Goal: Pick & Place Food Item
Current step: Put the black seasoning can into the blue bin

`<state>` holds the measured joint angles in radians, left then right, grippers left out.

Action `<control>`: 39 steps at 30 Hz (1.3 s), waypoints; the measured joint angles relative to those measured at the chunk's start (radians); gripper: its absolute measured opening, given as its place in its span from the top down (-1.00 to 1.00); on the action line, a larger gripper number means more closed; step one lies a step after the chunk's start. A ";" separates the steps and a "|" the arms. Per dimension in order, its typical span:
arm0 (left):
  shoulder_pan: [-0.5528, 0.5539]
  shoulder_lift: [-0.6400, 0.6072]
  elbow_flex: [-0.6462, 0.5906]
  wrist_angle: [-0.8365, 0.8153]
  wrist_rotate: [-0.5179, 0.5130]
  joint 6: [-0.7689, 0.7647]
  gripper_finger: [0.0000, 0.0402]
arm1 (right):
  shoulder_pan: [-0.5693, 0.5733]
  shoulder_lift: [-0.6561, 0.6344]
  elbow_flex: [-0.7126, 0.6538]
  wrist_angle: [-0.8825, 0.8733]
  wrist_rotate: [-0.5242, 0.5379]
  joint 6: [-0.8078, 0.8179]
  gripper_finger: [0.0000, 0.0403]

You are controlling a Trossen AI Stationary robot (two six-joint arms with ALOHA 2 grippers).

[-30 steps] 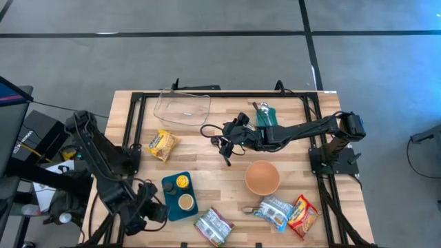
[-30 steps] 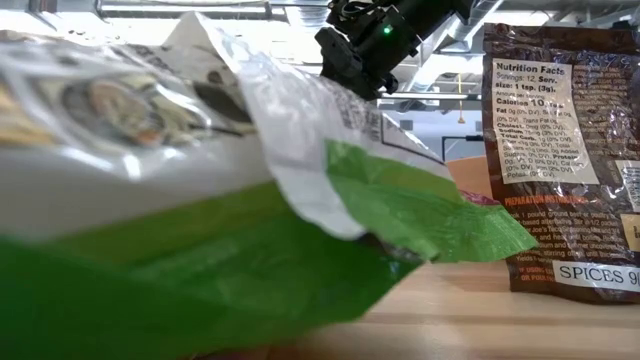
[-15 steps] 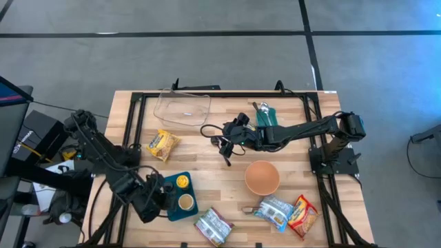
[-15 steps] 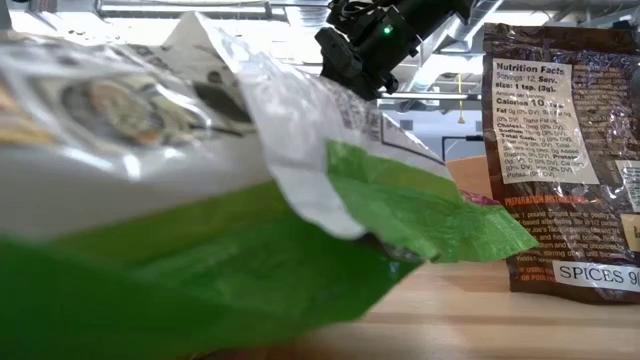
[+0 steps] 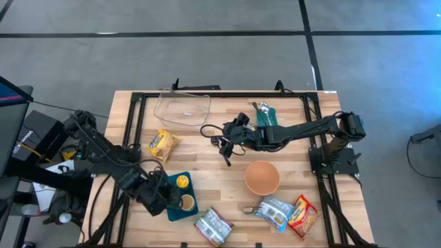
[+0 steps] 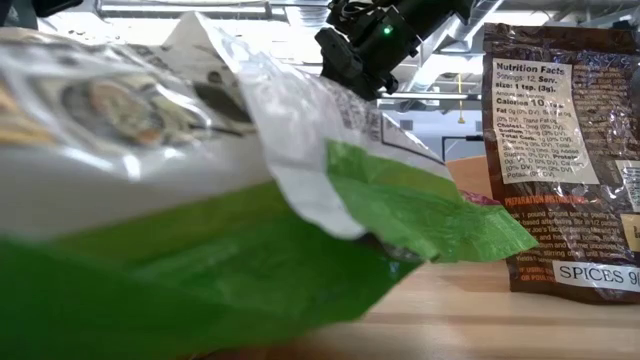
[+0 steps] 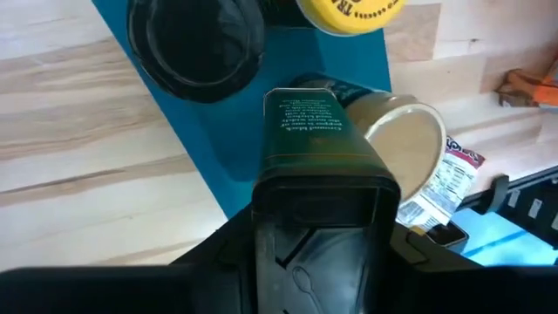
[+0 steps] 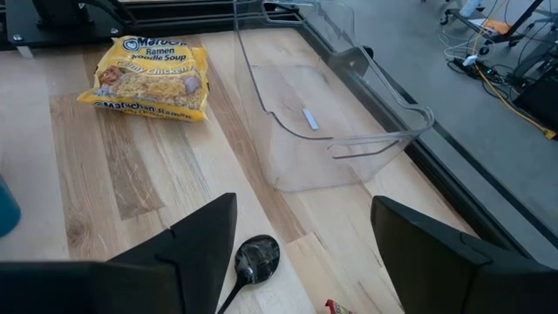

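Note:
My left gripper point(image 5: 157, 195) is over the near left part of the teal tray point(image 5: 170, 207) and is shut on a dark green box with printed text point(image 7: 318, 131). On the tray point(image 7: 218, 148) stand a black cup point(image 7: 196, 39), a yellow lid point(image 7: 349, 9) and a beige-topped cup point(image 7: 410, 144), which the box partly hides. My right gripper point(image 5: 231, 138) is open and empty at mid-table, above a black spoon point(image 8: 248, 262). A yellow ramen pack point(image 5: 162, 144) lies flat on the table to the left. My left gripper holds the green box by its rear end point(image 7: 321, 196), pinched between the two fingers. The box sticks out forward along the fingers, over the tray. The gripper body hides the exact place of contact. I cannot tell whether the box touches the tray.
A clear plastic container point(image 5: 182, 107) stands at the far side. An orange bowl point(image 5: 262, 177) stands right of the middle. Food packets point(image 5: 213, 226), point(image 5: 275, 211), point(image 5: 304, 214) lie along the near edge. A green-and-white packet point(image 6: 200, 200) fills most of the low view, and a brown spice packet point(image 6: 560, 150) stands beside it.
My left gripper has moved a little toward the right and far side, to the teal tray's near left part. My right arm has kept still.

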<state>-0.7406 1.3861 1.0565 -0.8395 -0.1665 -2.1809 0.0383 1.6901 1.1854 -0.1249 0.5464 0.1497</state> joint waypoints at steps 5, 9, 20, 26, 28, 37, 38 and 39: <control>0.022 0.023 0.000 0.005 0.029 -0.004 0.42 | 0.000 0.000 0.000 -0.005 0.000 0.000 -0.29; 0.037 0.046 0.000 0.003 0.078 -0.003 0.40 | 0.000 0.000 0.000 -0.005 0.000 0.000 -0.29; 0.048 0.063 0.000 -0.003 0.094 -0.002 0.41 | 0.000 0.000 0.000 -0.002 0.000 -0.001 -0.29; 0.048 0.063 -0.017 0.001 0.094 -0.021 0.39 | 0.000 0.000 0.000 -0.002 0.000 -0.001 -0.29; 0.048 0.063 -0.043 0.027 0.095 -0.026 0.42 | 0.000 0.000 0.000 -0.002 0.000 -0.001 -0.29; 0.048 0.063 -0.092 0.108 0.098 -0.049 0.36 | 0.000 0.000 0.000 -0.002 0.000 -0.001 -0.29; 0.048 0.063 -0.096 0.108 0.104 -0.049 0.37 | 0.000 0.000 0.000 -0.002 0.000 -0.001 -0.29; 0.048 0.063 -0.101 0.108 0.111 -0.050 0.39 | 0.000 0.000 0.000 -0.002 0.000 -0.001 -0.29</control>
<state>-0.6930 1.4494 0.9551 -0.7313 -0.0560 -2.2305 0.0384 1.6901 1.1854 -0.1270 0.5462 0.1490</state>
